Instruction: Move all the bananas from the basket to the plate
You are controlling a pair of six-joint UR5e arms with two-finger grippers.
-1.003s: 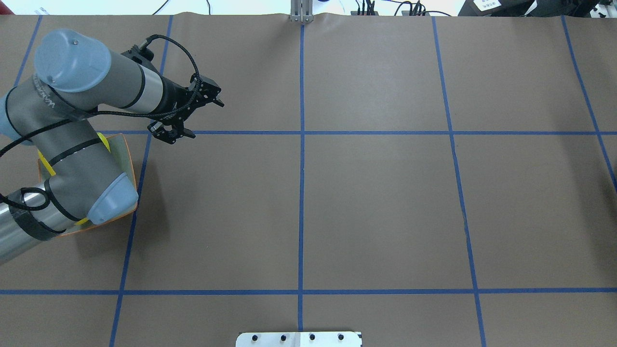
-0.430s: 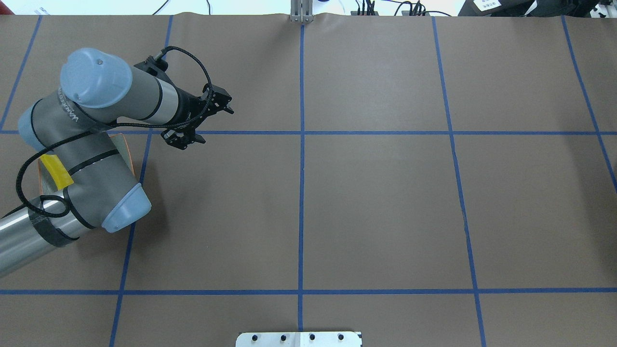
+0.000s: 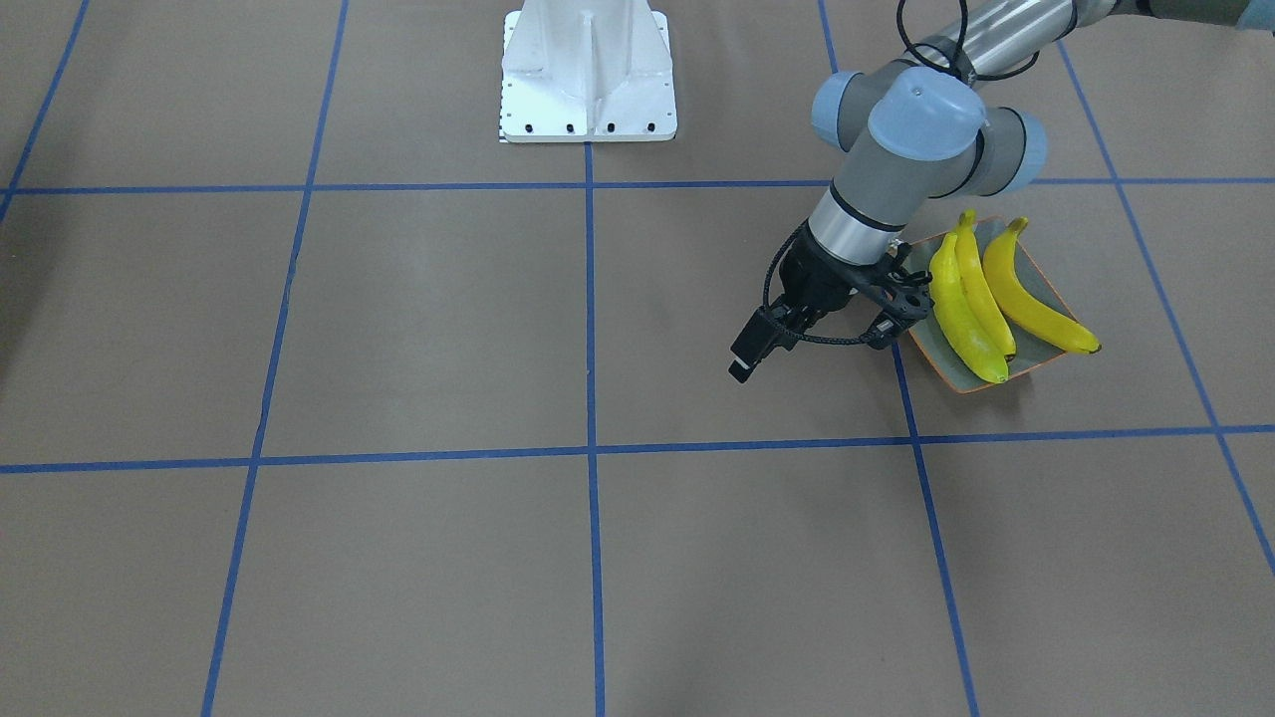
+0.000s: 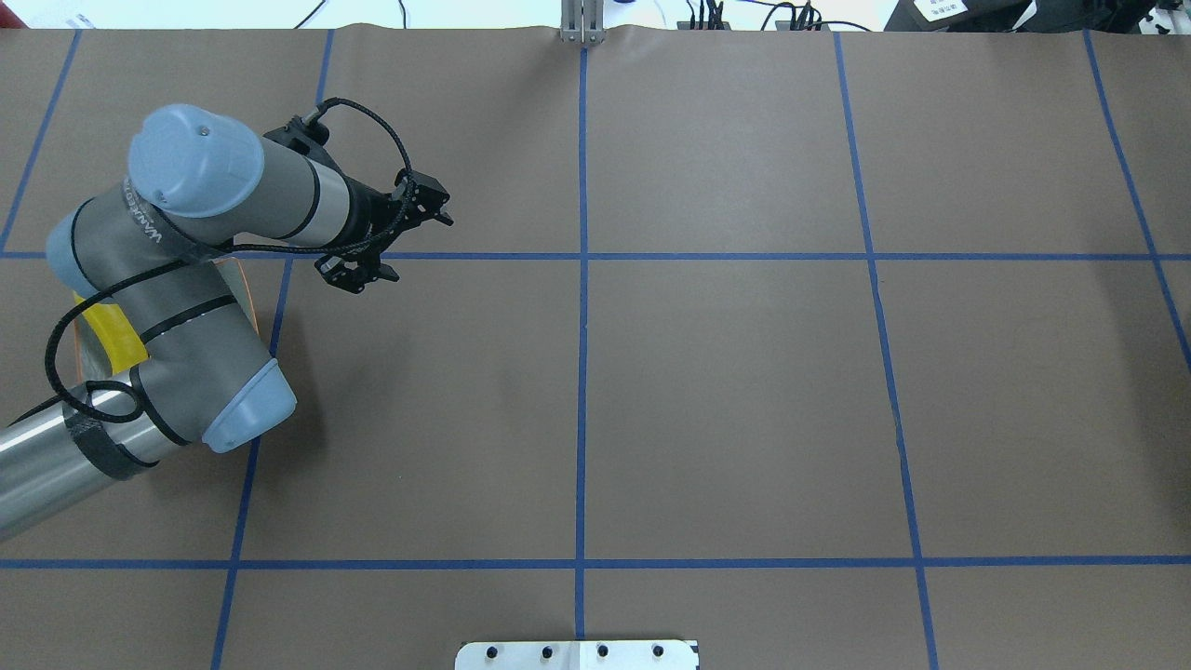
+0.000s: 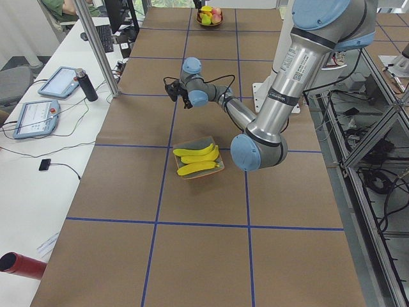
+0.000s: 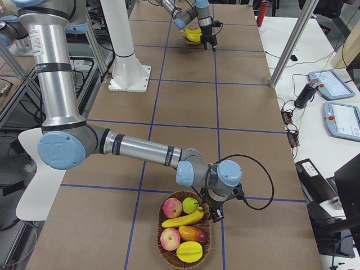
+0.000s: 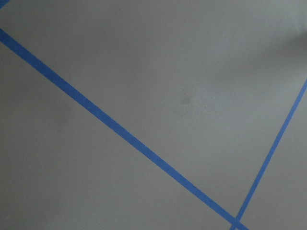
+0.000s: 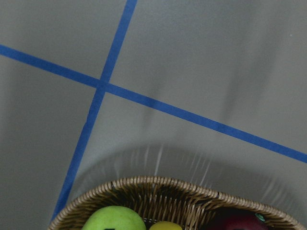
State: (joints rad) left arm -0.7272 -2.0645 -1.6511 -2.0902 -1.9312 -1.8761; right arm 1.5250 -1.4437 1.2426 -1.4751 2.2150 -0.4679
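One banana (image 6: 183, 218) remains in basket (image 8: 153, 182). Right pincer (image 6: 217, 213), grip indeterminate, beside it; left pincer (image 3: 892, 317) released, empty. Recommend seizing banana mid-length, clear of apples (image 6: 172, 207).

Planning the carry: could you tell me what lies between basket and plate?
Bare taped table, with the left end effector above it near the plate, seen in the exterior left view.

grey arm (image 4: 195, 326), pale blue caps (image 4: 191, 158), silver tube (image 4: 37, 465)

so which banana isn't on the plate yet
The banana lying in the wicker basket among other fruit; the other three bananas lie on the plate.
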